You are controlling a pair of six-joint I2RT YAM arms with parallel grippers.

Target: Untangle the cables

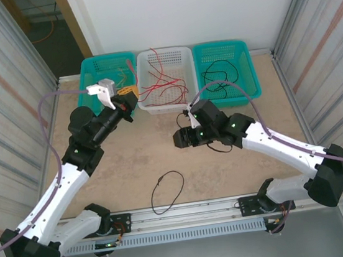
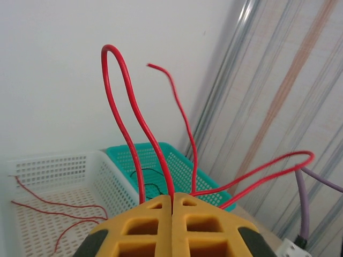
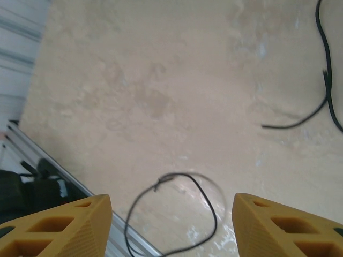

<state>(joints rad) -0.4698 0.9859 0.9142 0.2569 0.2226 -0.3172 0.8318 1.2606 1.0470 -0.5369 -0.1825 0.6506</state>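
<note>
Cables show in several places. A bunch of thin red flexible wires (image 2: 124,101) rises in tall loops from between the yellow fingers of the left gripper (image 2: 172,202), which are pressed together and pinching the strands. From above, the left gripper (image 1: 131,93) hangs over the border between the left teal plastic mesh basket (image 1: 92,69) and the white plastic mesh basket (image 1: 150,106).

More loose red wires (image 1: 163,82) lie curled inside the white basket (image 2: 53,166). A few pale yellow wires (image 1: 113,71) sit in the left teal basket. A thin black wire (image 1: 221,72) is coiled in the right teal plastic mesh basket (image 1: 249,69).

A thin black cable loop (image 1: 170,191) lies flat on the beige table (image 1: 132,164), near the front rail and well apart from the baskets. The right gripper (image 1: 178,140) hovers over the table with nothing between its jaws. Its wrist camera shows its yellow fingers (image 3: 80,219) spread wide above that black cable loop (image 3: 213,211). A second black cable (image 3: 327,80) lies on the table (image 3: 134,80) farther off.
</note>
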